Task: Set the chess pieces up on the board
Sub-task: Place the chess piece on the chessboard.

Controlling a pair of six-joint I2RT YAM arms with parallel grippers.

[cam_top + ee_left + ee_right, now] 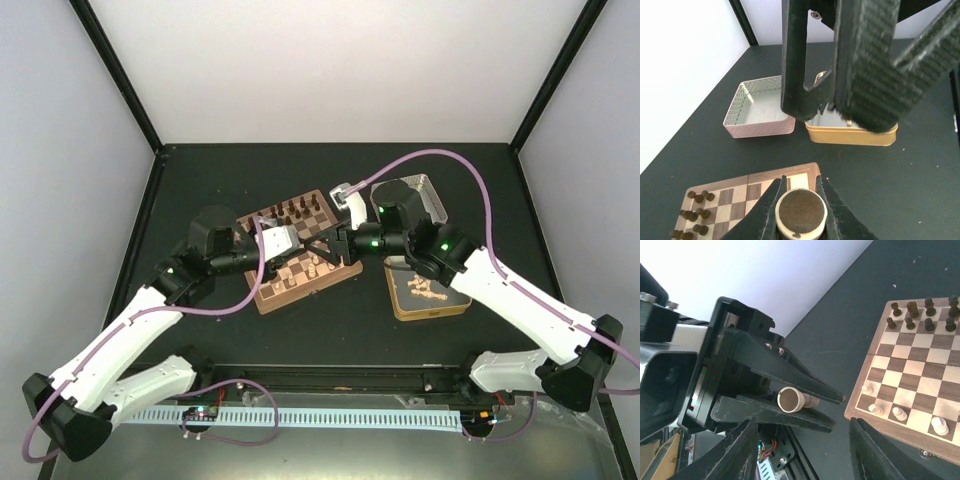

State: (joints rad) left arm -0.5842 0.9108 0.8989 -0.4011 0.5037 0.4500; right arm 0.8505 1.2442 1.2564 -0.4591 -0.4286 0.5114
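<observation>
My left gripper (801,181) is shut on a pale cream chess piece (801,212), held on its side with its dark felt base towards the camera. The same piece (792,399) lies between the left gripper's (837,412) black fingers in the right wrist view. My right gripper (804,426) is open and faces the left one, nothing between its fingers (867,65). Both grippers meet (326,241) over the board's (272,300) middle. A few pale pieces (899,413) stand on the board's (910,375) near rows.
Dark brown pieces (920,315) fill the board's far rows. A gold tin (405,305) holding loose pale pieces (428,291) lies right of the board. A pinkish-silver lid (762,107) sits behind it, beside the gold tin (852,134).
</observation>
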